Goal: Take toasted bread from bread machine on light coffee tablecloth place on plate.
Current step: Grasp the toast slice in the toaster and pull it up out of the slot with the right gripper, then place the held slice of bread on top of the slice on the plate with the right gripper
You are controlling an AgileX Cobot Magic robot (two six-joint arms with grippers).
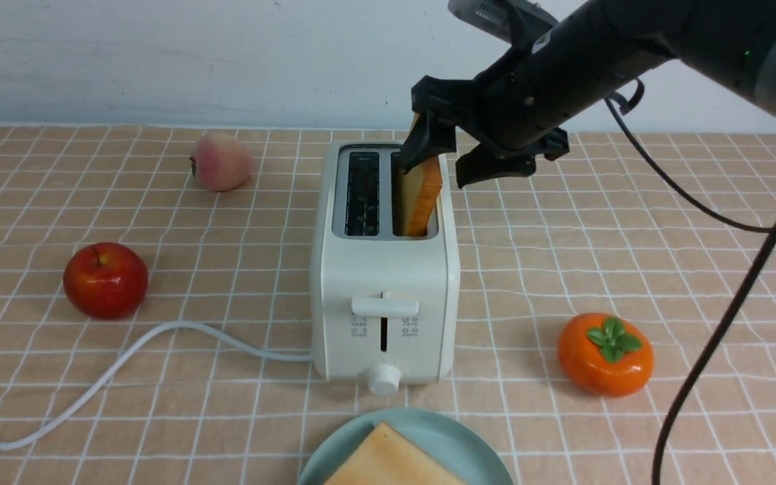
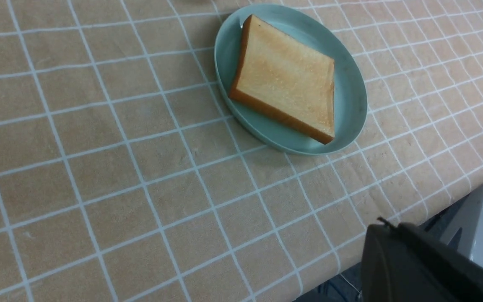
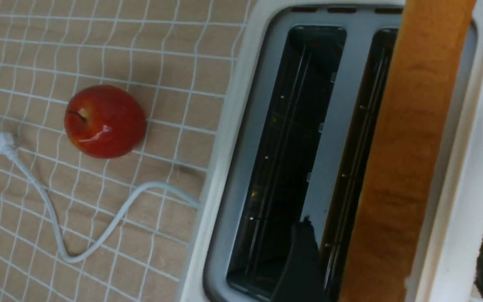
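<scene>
The cream-white bread machine [image 1: 384, 283] stands mid-table on the light coffee tablecloth [image 1: 563, 236]. One slice of toasted bread [image 1: 422, 195] sticks up from its right slot; the left slot is empty. My right gripper [image 1: 452, 165] hangs open over the far end of that slice, one finger on each side, not pinching it. The right wrist view shows the crust [image 3: 413, 147] between the parted fingers [image 3: 300, 260]. Another slice [image 2: 285, 84] lies flat on the mint-green plate [image 2: 350, 96] at the near edge. My left gripper [image 2: 388, 226] is shut, empty, near the table's front edge.
A red apple [image 1: 105, 279] sits left of the toaster and a peach [image 1: 221, 162] at the back left. An orange persimmon [image 1: 605, 353] lies to the right. The white power cord [image 1: 125, 357] snakes across the front left. A black cable [image 1: 731, 316] hangs from my right arm.
</scene>
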